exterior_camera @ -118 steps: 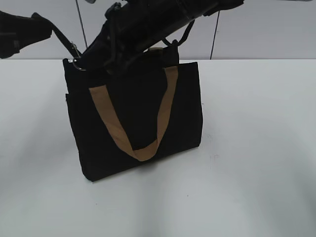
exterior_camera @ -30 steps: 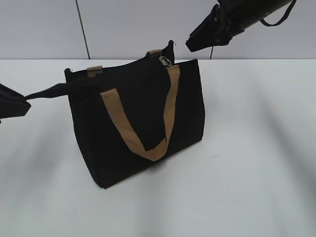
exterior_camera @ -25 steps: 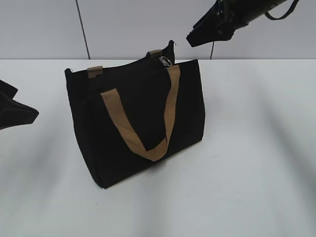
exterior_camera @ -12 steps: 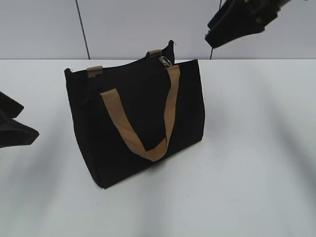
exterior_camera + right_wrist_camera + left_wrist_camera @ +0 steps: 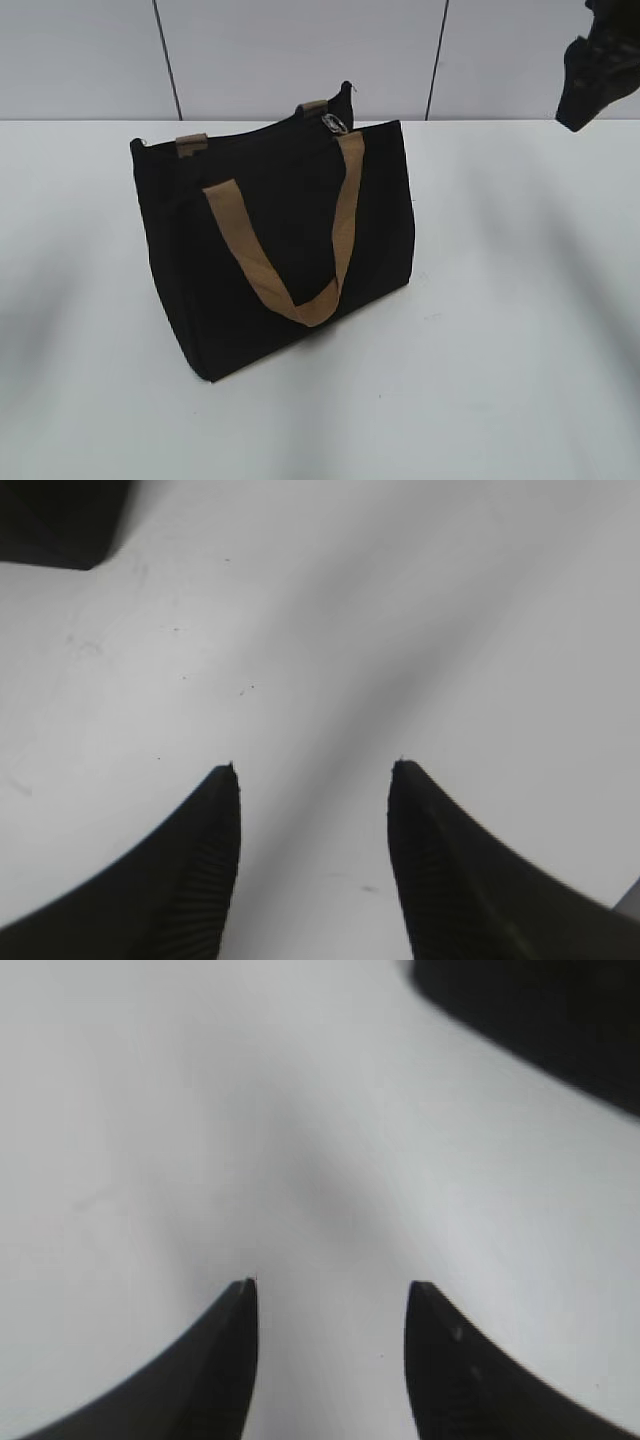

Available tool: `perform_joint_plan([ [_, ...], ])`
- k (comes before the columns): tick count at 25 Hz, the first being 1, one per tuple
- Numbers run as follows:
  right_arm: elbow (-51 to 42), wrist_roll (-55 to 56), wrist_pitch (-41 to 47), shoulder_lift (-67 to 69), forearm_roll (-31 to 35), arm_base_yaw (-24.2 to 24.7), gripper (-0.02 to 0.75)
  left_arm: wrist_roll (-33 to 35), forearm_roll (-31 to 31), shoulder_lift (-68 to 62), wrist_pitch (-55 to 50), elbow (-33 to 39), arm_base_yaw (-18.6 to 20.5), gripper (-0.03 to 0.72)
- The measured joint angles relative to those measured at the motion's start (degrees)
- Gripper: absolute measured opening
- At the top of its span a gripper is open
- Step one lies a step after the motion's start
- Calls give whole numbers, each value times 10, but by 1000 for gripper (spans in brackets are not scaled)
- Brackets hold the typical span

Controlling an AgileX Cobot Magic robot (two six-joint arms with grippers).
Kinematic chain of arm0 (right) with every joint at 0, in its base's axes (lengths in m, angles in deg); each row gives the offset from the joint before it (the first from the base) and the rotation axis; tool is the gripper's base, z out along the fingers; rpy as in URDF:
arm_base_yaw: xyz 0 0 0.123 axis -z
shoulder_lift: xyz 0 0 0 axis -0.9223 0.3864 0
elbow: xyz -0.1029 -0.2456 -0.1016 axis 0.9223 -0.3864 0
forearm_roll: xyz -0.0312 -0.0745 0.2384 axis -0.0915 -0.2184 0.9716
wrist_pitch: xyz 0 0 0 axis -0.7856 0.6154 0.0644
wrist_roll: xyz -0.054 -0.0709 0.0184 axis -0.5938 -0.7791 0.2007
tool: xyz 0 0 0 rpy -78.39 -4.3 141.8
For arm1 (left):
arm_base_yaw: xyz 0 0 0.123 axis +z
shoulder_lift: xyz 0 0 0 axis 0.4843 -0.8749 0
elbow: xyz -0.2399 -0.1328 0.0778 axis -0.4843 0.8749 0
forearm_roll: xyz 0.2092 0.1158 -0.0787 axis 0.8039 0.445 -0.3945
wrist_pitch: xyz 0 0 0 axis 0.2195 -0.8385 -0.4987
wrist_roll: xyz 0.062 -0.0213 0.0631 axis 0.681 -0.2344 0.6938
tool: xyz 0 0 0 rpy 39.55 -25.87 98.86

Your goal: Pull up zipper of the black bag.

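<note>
boxy black fabric bag (image 5: pixel 275 250) standing upright on white bench (image 5: pixel 500 350), silver zipper pull (image 5: pixel 333 123) at top edge; left gripper (image 5: pixel 330 1290) and right gripper (image 5: pixel 313 770) hovering, jaws spread, holding nothing.

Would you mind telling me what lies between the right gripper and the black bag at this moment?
Only bare white table, as the exterior view shows; the right gripper hangs open, apart from the black bag.

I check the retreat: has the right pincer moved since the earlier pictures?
Yes. The right pincer has moved rightward, away from the black bag, toward the exterior view's right edge.
</note>
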Motion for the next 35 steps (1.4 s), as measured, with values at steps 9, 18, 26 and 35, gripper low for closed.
perform_joint_plan([
  [9, 0, 163, 2, -27, -1, 0, 379, -155, 55, 2, -59, -16, 0, 407],
  [18, -11, 157, 2, -179, 50, 0, 379, -120, -46, 102, -84, -16, 0, 433],
  [26, -241, 143, -19, -398, 54, 0, 379, -100, -64, 264, -159, -12, 0, 435],
  [35, -498, 138, -55, -626, 72, 0, 379, -65, -86, 430, -231, 55, 0, 435],
])
